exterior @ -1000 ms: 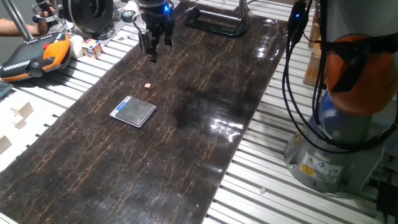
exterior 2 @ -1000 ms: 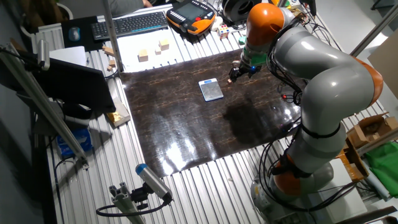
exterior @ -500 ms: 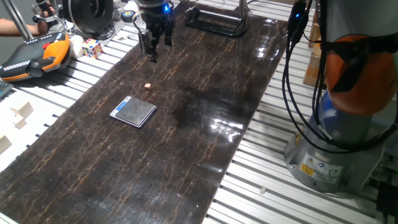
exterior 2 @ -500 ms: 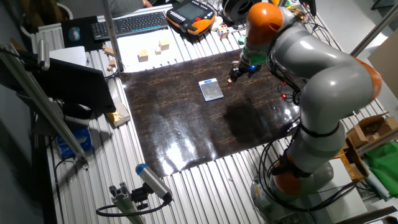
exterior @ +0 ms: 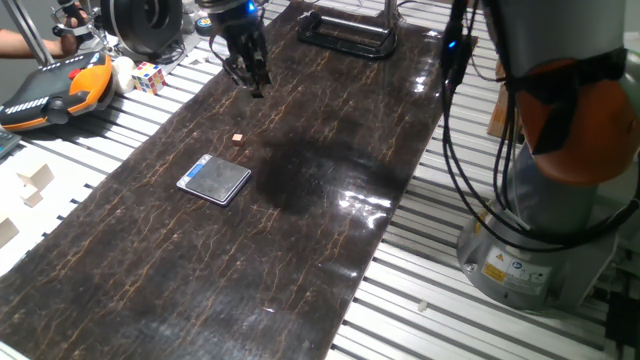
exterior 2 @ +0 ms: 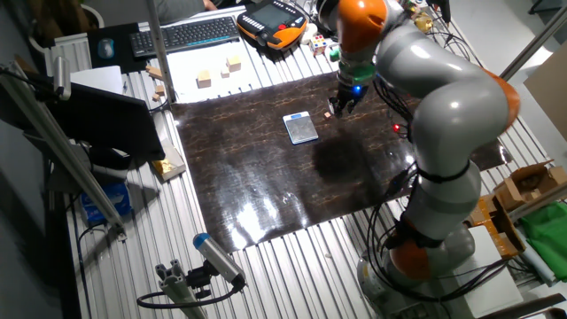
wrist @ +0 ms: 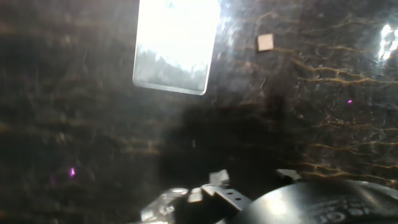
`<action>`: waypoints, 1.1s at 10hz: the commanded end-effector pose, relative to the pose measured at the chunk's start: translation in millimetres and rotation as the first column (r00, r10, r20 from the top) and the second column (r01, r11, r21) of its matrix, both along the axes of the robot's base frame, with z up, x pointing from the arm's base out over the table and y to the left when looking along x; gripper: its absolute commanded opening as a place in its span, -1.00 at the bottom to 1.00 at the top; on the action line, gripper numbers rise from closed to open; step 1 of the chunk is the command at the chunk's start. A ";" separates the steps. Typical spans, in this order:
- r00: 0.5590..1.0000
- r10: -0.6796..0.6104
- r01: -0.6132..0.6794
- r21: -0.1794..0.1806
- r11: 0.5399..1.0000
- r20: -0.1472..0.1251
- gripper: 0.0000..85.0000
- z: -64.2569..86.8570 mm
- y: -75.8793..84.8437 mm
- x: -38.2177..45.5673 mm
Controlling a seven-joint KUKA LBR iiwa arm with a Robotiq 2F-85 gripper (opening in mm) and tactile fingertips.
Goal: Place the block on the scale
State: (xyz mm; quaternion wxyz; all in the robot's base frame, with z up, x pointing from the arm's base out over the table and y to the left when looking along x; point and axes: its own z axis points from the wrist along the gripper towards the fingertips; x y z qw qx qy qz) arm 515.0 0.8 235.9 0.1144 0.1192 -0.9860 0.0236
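The block [exterior: 237, 138] is a tiny tan cube lying on the dark marbled mat, a little beyond the scale [exterior: 214, 179], a flat square with a silver rim and dark top. My gripper [exterior: 252, 84] hangs above the mat, farther back than the block, with nothing in it; its fingers look apart. In the other fixed view the gripper [exterior 2: 337, 107] hovers just right of the block [exterior 2: 327, 114] and the scale [exterior 2: 300, 128]. The hand view shows the scale [wrist: 174, 46] glaring white at the top and the block [wrist: 265, 42] to its right.
An orange-and-black controller [exterior: 55, 90] and a Rubik's cube [exterior: 150, 77] lie off the mat's far left. Pale wooden blocks [exterior 2: 217, 71] and a keyboard [exterior 2: 186, 34] sit beyond. A black frame [exterior: 345, 35] stands at the mat's far end, the robot base [exterior: 540, 240] at right.
The arm has swung and the gripper has turned above the mat. The block and the scale have not moved.
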 end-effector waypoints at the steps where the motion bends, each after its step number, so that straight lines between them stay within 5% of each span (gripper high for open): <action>1: 0.990 0.133 -0.134 -0.013 0.991 -0.053 -0.95 -0.1 -0.1 -0.2; 11: 0.991 0.126 -0.127 -0.013 0.992 -0.046 -0.95 -0.2 -0.2 -0.5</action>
